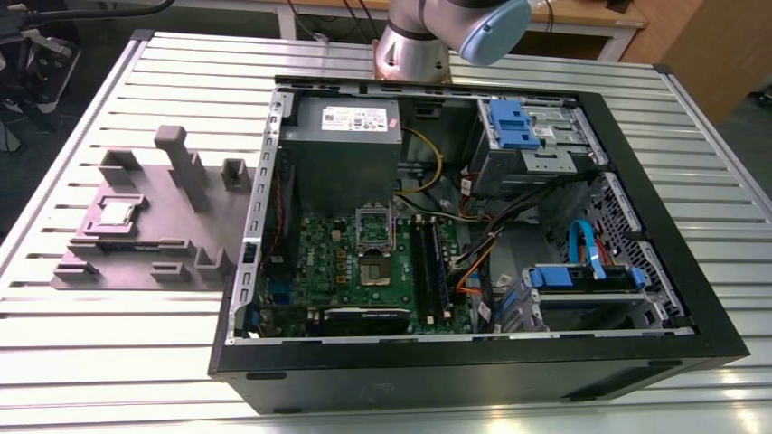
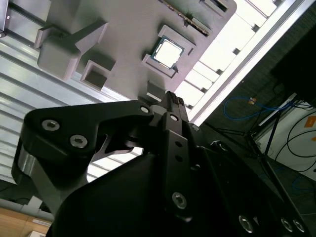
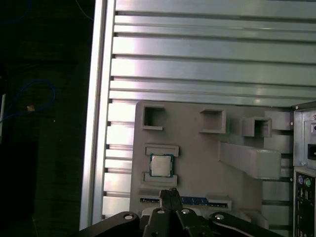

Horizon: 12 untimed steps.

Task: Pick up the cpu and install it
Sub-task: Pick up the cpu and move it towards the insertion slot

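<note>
The cpu (image 1: 117,211) is a small silvery square lying flat in a recess of a grey fixture (image 1: 169,226), on the table at the exterior view's left. In both wrist views the cpu (image 3: 161,165) (image 2: 168,52) lies just beyond the fingertips, well below them. My gripper (image 3: 171,191) (image 2: 170,96) hangs above the fixture with its fingers pressed together and nothing between them. Inside the open computer case, the motherboard (image 1: 350,262) shows a bare socket (image 1: 376,272) with its metal frame (image 1: 371,224) hinged up.
The black case (image 1: 483,362) lies open on a slatted metal table (image 1: 121,344). A grey box with a white label (image 1: 342,136), blue drive bays (image 1: 522,117) and loose cables (image 1: 483,244) crowd it. A tall post rises from the fixture. The table edge (image 3: 98,98) runs close to the fixture.
</note>
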Motion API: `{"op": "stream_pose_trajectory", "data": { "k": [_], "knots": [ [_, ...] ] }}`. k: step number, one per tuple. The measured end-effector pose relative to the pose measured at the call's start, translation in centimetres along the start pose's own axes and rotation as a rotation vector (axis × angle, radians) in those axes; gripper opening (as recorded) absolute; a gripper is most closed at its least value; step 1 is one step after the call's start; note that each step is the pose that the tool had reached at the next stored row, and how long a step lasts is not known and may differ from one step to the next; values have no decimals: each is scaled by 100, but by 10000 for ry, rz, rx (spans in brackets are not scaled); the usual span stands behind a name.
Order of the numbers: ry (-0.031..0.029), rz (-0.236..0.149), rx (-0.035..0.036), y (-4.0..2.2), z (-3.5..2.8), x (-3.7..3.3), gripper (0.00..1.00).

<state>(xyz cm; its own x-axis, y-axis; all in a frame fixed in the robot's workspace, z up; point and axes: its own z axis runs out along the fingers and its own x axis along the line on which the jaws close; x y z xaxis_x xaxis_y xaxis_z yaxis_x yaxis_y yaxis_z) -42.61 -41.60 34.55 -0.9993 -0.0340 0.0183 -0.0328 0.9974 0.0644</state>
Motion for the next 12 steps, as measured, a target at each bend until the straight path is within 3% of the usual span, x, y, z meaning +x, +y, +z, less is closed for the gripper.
{"op": "stream_pose_trajectory", "data": {
  "k": [5,7,8,9,11,12],
  "knots": [
    [-1,0,0,0,-2,0,11],
    [0,0,0,0,-3,0,23],
    [0,0,0,0,-4,0,23],
    [0,0,0,0,-4,0,29],
    [0,0,0,0,-5,0,29],
    [0,0,0,0,-6,0,36]
  ]
}}
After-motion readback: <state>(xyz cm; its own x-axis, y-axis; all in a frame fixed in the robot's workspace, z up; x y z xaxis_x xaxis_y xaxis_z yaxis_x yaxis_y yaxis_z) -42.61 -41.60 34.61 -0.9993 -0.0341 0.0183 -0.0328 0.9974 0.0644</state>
